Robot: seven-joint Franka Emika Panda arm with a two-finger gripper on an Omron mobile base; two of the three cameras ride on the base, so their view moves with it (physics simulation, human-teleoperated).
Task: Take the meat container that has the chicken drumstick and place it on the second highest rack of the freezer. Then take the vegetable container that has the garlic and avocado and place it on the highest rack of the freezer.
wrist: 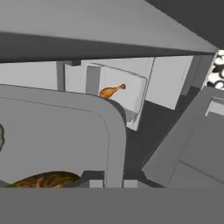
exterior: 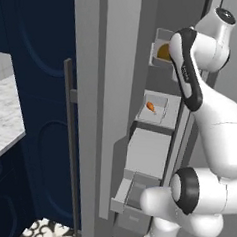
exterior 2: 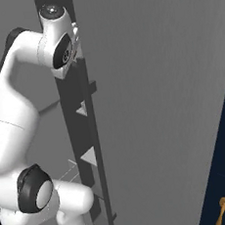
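In the hand view my gripper (wrist: 113, 183) is shut on the rim of the vegetable container (wrist: 65, 127), a grey tray. The yellow-brown avocado (wrist: 48, 179) lies inside it, and a sliver of the pale garlic (wrist: 1, 136) shows at the left edge. Seen from the left base, this container (exterior: 159, 45) sits at the top of the open freezer (exterior: 154, 143), at the level of the highest rack, with my arm hiding the hand. Below it, the meat container (exterior: 158, 109) with the chicken drumstick (exterior: 150, 106) rests on the second highest rack (wrist: 168, 83); the drumstick (wrist: 111, 91) lies near the tray's middle.
The freezer's grey door (exterior: 107, 89) stands open at the left with its long handle (exterior: 70, 152). Grey drawers (exterior: 148, 152) sit under the shelves, and the upper one (exterior: 135, 192) is pulled out. A marble counter (exterior: 3, 117) and navy cabinets (exterior 2: 224, 171) flank the freezer.
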